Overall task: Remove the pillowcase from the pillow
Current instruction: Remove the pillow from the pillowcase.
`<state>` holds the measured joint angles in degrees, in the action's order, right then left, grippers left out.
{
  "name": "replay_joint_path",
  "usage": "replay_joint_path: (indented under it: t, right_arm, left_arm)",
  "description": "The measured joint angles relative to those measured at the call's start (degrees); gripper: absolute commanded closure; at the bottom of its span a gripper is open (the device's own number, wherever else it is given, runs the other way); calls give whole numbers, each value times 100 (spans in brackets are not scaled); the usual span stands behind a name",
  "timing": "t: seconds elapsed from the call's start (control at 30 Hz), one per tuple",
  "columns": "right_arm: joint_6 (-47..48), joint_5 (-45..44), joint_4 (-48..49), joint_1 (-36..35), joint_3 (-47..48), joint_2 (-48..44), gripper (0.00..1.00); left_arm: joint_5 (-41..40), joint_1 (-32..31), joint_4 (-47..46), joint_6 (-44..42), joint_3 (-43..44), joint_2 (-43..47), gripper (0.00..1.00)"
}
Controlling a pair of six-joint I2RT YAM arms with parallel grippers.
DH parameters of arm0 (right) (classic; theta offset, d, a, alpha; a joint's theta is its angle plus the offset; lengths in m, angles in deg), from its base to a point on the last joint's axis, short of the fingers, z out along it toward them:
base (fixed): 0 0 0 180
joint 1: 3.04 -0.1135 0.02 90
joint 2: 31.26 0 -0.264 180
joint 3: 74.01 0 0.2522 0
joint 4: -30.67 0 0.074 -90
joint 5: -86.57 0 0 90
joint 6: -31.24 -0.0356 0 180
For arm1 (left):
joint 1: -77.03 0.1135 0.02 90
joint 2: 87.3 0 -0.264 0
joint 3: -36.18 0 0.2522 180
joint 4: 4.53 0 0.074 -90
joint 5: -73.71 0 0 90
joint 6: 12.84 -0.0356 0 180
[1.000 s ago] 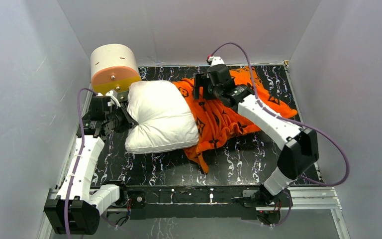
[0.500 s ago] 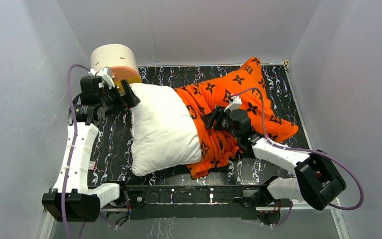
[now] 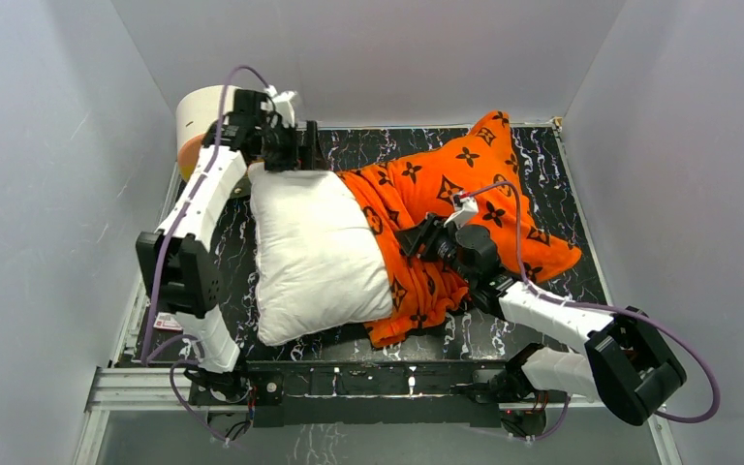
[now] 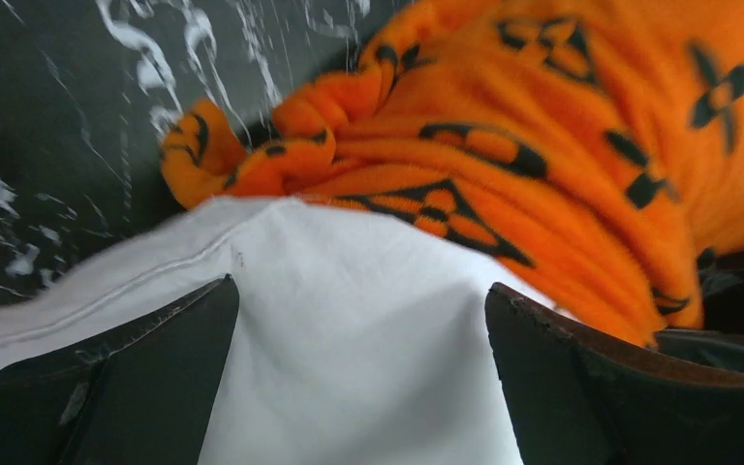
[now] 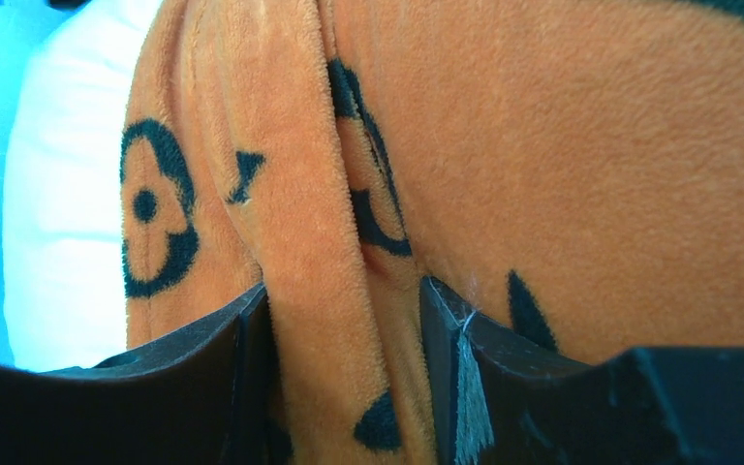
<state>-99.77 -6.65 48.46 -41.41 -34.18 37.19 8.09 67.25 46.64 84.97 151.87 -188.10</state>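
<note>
Left pincer [image 4: 363, 320], released and wide, has shifted to the pillow's [image 3: 315, 252] far corner; right pincer [image 5: 344, 329] has clenched a fold of the pillowcase [image 3: 446, 194], now covering only the pillow's right part.

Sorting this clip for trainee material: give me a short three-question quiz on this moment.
1. True or false: the pillowcase is fully off the pillow.
2. Fill in: the left claw has its jaws ____ over the pillow's white edge.
3. Which one pinches a fold of the pillowcase? A) left claw B) right claw

Key: 1 false, one end of the pillow is still inside; 2 open; 3 B.
</note>
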Motion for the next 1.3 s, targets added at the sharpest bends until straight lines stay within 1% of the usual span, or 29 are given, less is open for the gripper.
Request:
replay_joint_path:
  t: [0.07,0.1,0.17,0.2,0.27,0.3,0.33,0.37,0.5,0.7,0.83,1.03,1.13,1.17,1.23,1.27,1.3]
  right_arm:
    - [2,-13,-214,-15,59,-118,34]
    - [4,-37,-321,-28,98,-164,32]
    - [52,-66,-671,-66,258,-297,29]
    - [83,-68,-872,-83,361,-358,28]
    - [186,-66,-1333,-122,640,-431,26]
    - [236,-66,-1508,-140,756,-433,26]
    - [297,-66,-1711,-151,903,-435,25]
    - [378,-68,-1971,-155,1064,-433,24]
    - [671,-70,-2841,-184,1681,-393,20]
    - [1261,-275,-4162,-188,3119,9,13]
    - [1858,-393,-4688,-188,4505,702,9]
    - [2723,-741,-5375,-186,6926,2490,4]
    - [3130,-892,-5954,-186,8360,3735,3]
    - [3265,-938,-6186,-184,8861,4186,4]
    - [3497,-1040,-6526,-184,9512,4903,8]
    - [3593,-1123,-6679,-184,9704,5213,11]
    - [3681,-1215,-6828,-184,9790,5458,16]
  left_arm:
    - [98,-138,109,-131,-210,-258,11]
    - [144,-166,179,-173,-339,-304,19]
    - [254,-175,251,-278,-798,-256,42]
    - [310,-175,225,-282,-994,-175,52]
    - [374,-138,33,-280,-1578,170,68]
    - [407,-127,-66,-267,-1849,409,84]
    - [448,-125,-109,-238,-2037,623,96]
    - [522,-127,-177,-262,-2282,938,100]
    - [680,-166,-262,-210,-2780,1738,100]
    - [835,-160,-446,-114,-3191,2063,100]
    - [879,-160,-562,-20,-3423,2317,100]
    - [953,-177,-612,127,-3637,2712,100]
    - [951,-188,-612,170,-3709,2820,100]
    - [951,-192,-614,184,-3731,2850,100]
    - [949,-199,-614,208,-3773,2898,100]
    - [949,-199,-610,223,-3783,2918,100]
    - [946,-199,-610,227,-3788,2933,100]
